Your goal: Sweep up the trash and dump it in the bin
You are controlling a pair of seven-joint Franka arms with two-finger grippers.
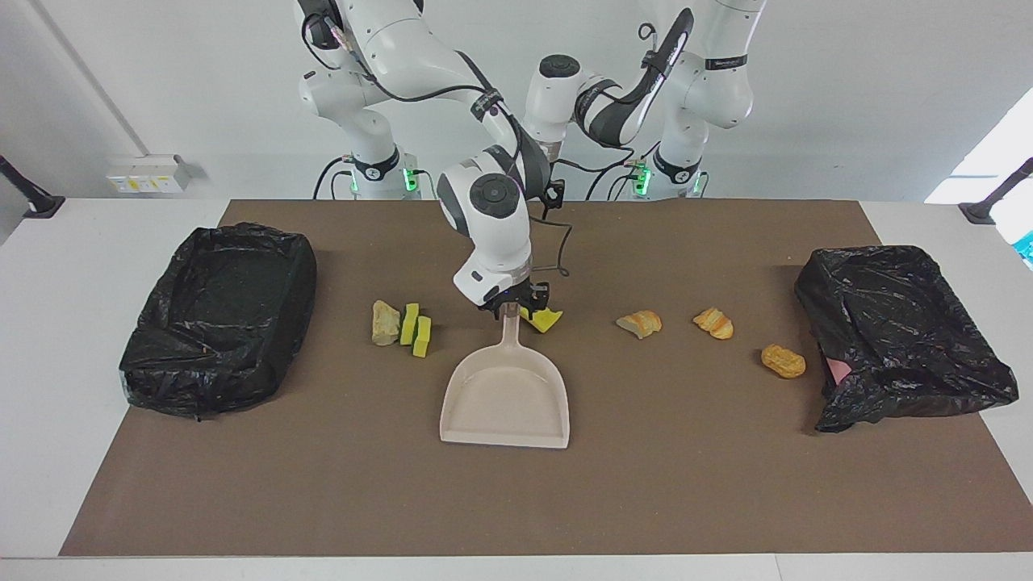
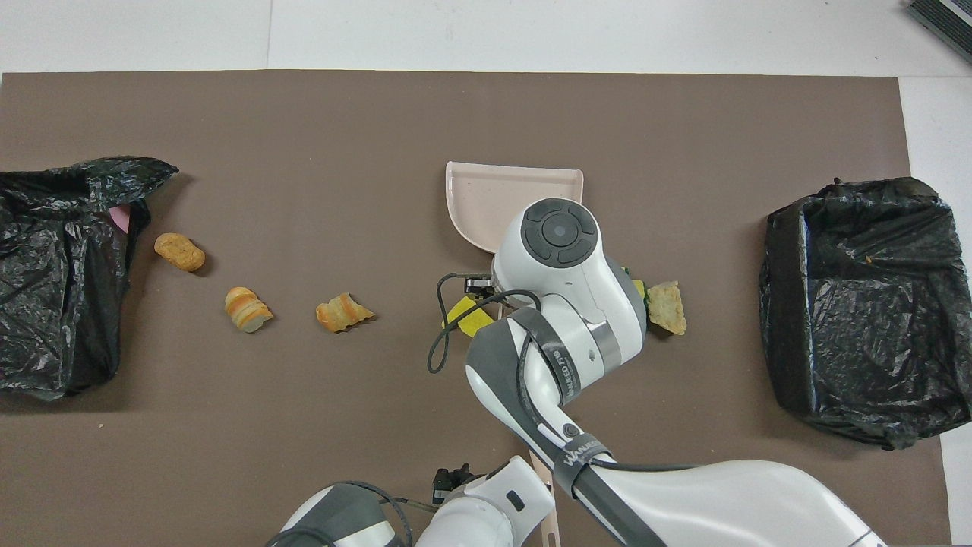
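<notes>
A beige dustpan lies flat mid-table, its handle pointing toward the robots. My right gripper is down at the handle's end; in the overhead view the arm covers the handle and only the pan shows. The trash lies in a row. A yellow sponge chunk is beside that gripper. A pale lump and two yellow-green sponges lie toward the right arm's end. Three bread-like pieces lie toward the left arm's end. My left gripper is moving near the robots.
A black-bagged bin stands at the right arm's end of the brown mat. A second one, bag crumpled, stands at the left arm's end. A beige stick-like piece shows beside the left gripper.
</notes>
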